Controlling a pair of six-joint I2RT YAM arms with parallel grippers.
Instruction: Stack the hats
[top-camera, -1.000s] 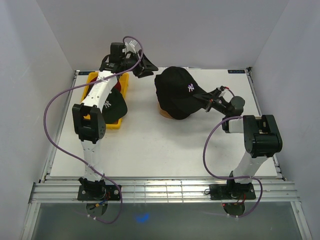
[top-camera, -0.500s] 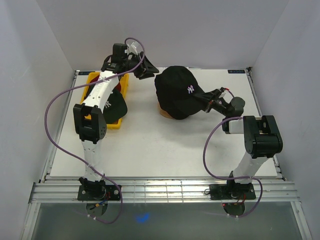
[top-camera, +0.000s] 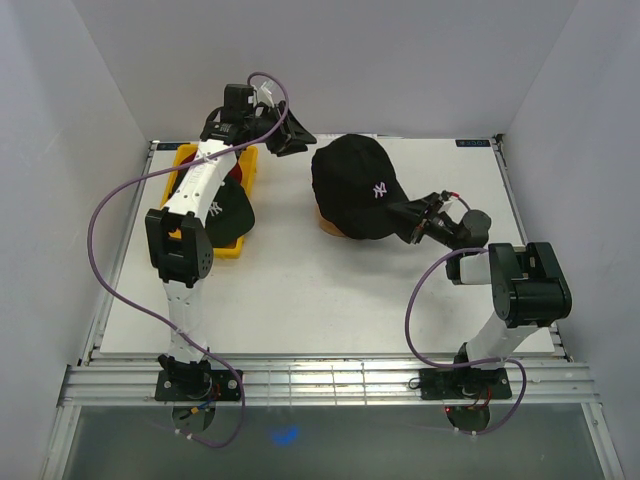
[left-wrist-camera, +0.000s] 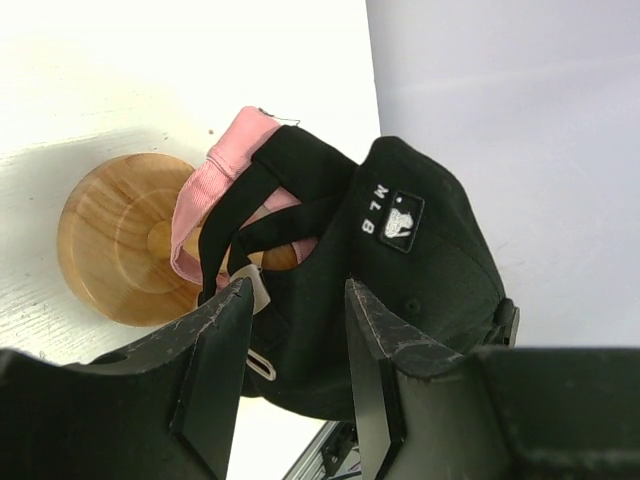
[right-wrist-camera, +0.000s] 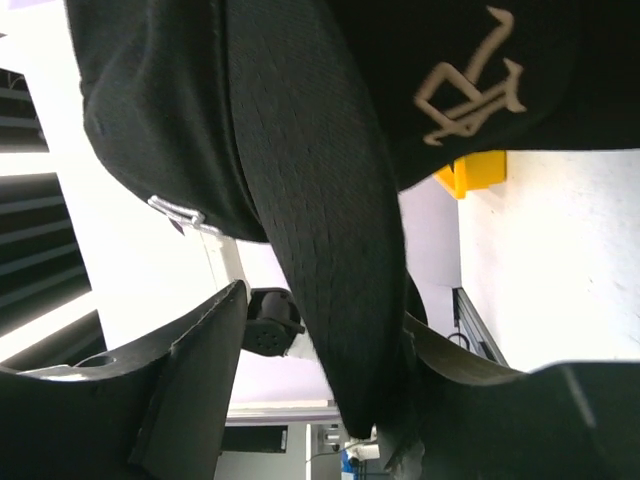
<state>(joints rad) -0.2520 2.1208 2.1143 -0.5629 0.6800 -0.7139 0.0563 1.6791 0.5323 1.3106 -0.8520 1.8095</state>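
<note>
A black cap with a white logo (top-camera: 355, 185) sits on a wooden stand (top-camera: 328, 226) at the table's middle back. In the left wrist view its back with an MLB patch (left-wrist-camera: 400, 220) shows above the stand (left-wrist-camera: 110, 240), and pink fabric of another cap (left-wrist-camera: 195, 200) shows under it. My right gripper (top-camera: 412, 216) is at the cap's brim. In the right wrist view, the brim (right-wrist-camera: 320, 200) hangs between the open jaws of the right gripper (right-wrist-camera: 322, 310) and rests against the right finger. My left gripper (top-camera: 290, 137) is open and empty, raised behind the cap (left-wrist-camera: 298, 290).
A yellow tray (top-camera: 186, 154) stands at the back left under my left arm and holds a dark cap with a white logo (top-camera: 228, 208). White walls close in the back and both sides.
My right gripper has moved nearer and lower at the brim. The black cap has turned with it, so its logo now faces nearer. My left gripper has barely moved.
</note>
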